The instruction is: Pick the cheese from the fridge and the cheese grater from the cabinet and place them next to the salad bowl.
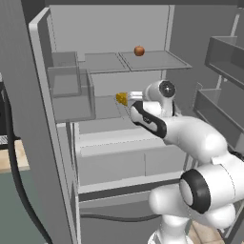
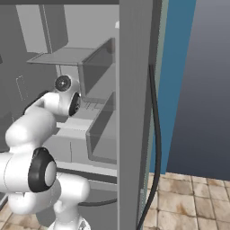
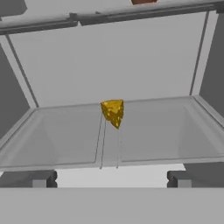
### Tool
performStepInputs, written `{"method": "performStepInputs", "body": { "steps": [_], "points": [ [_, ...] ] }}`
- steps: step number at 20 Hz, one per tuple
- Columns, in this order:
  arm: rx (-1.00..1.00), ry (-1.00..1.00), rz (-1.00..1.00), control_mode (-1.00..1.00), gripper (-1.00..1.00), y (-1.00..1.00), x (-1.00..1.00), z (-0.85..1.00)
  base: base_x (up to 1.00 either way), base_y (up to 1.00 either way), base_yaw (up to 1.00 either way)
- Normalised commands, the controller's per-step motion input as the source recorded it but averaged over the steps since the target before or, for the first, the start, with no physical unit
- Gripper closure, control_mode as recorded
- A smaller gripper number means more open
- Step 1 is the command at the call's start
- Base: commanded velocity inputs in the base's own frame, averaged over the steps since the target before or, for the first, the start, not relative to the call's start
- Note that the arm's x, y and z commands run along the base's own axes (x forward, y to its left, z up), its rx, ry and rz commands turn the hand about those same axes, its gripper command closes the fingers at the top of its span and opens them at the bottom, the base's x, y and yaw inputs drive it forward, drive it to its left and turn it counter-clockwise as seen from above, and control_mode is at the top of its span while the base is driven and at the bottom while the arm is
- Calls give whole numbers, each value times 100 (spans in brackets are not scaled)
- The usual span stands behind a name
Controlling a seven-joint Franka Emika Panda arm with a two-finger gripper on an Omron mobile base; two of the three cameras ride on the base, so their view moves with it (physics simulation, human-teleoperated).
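Glass fridge shelf (image 3: pixel 166 131) carries the cheese (image 3: pixel 113 112), seen straight ahead of the wide-open, empty jaws, centred between them, point downward.

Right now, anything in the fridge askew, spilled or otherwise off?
Nothing stands out. The cheese sits on a glass shelf, a small round fruit on the shelf above, and the open gripper faces the cheese without touching it.
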Motion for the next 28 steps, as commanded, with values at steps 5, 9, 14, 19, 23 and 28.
{"method": "performStepInputs", "body": {
  "steps": [5, 9, 14, 19, 23, 28],
  "points": [
    [0, -8, 0, -100, -100, 0, 53, -15, 0, 0, 0],
    [0, 3, 0, -100, -100, 0, 53, 0, 0, 0, 0],
    [-2, 6, 0, -100, -100, 0, 19, 0, 0, 0, 0],
    [0, 0, 0, -100, -100, 0, 0, -5, 0, 0, 0],
    [0, 0, 0, -100, -100, -1, 0, -17, 0, 0, 0],
    [0, 5, 0, -100, -100, -3, 1, -25, 0, 0, 0]
  ]
}}
